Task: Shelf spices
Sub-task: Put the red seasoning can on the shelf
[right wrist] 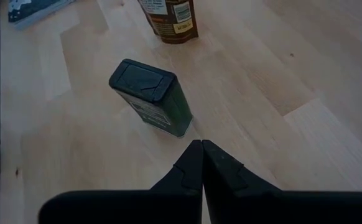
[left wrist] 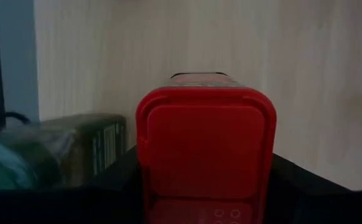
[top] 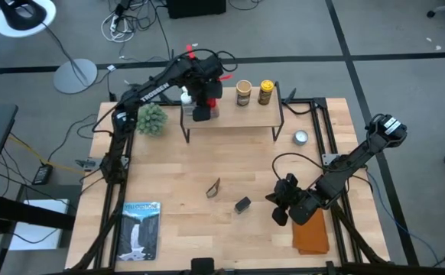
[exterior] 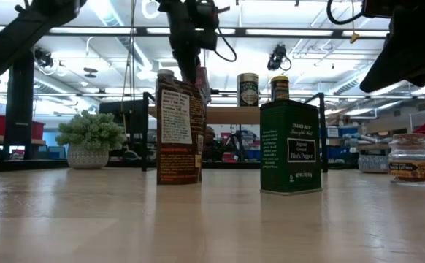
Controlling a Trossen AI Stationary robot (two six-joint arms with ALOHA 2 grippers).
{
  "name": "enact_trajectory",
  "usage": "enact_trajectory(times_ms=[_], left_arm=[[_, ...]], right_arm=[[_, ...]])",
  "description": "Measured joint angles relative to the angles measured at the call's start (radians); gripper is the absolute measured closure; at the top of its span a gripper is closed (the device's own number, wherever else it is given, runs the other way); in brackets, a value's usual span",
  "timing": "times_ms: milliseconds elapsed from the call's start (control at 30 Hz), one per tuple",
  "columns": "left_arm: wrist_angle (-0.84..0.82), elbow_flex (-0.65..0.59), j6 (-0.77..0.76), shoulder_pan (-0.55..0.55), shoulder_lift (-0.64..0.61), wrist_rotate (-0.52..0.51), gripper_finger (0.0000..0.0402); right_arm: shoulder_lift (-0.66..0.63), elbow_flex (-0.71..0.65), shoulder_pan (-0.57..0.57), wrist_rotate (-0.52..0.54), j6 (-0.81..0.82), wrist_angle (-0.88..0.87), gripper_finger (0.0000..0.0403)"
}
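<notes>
The shelf (top: 238, 118) stands at the table's far side with a white-capped jar (top: 185, 97), a tan canister (top: 243, 92) and a yellow-capped jar (top: 266, 92) on it. My left gripper (top: 205, 107) is above the shelf's left part, shut on a red-capped tin (left wrist: 206, 149) next to a dark-labelled jar (left wrist: 75, 149). A brown packet (top: 213, 187) and a dark green pepper tin (right wrist: 151, 98) stand on the table's near middle. My right gripper (right wrist: 201, 149) is shut with nothing in it, just right of the pepper tin. My left gripper pinches the red-capped tin between its two fingers, which are on two opposite sides at the capped top (left wrist: 145, 168). The fingers come from above, pointing steeply down. The tin is upright over the shelf's left part; whether its base touches the board I cannot tell.
A fuzzy green plant (top: 151, 118) sits left of the shelf and a flat silver round tin (top: 300, 137) right of it. A book (top: 141, 229) lies at the near left. An orange cloth (top: 310, 233) lies under the right arm.
</notes>
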Motion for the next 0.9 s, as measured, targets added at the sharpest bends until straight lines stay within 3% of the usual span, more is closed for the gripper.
enact_trajectory(times_ms=[400, 667, 900], left_arm=[[0.043, 0.002, -0.026, -0.011, 0.053, 0.003, 0.0192], [0.020, 0.027, -0.054, -0.015, 0.058, -0.001, 0.0158], [0.009, 0.027, -0.057, -0.033, 0.057, -0.007, 0.0155]], right_arm=[[0.000, 0.000, 0.000, -0.002, 0.002, 0.006, 0.0401], [0.000, 0.000, 0.000, -0.004, 0.002, 0.007, 0.0398], [0.000, 0.000, 0.000, -0.008, 0.001, 0.011, 0.0399]])
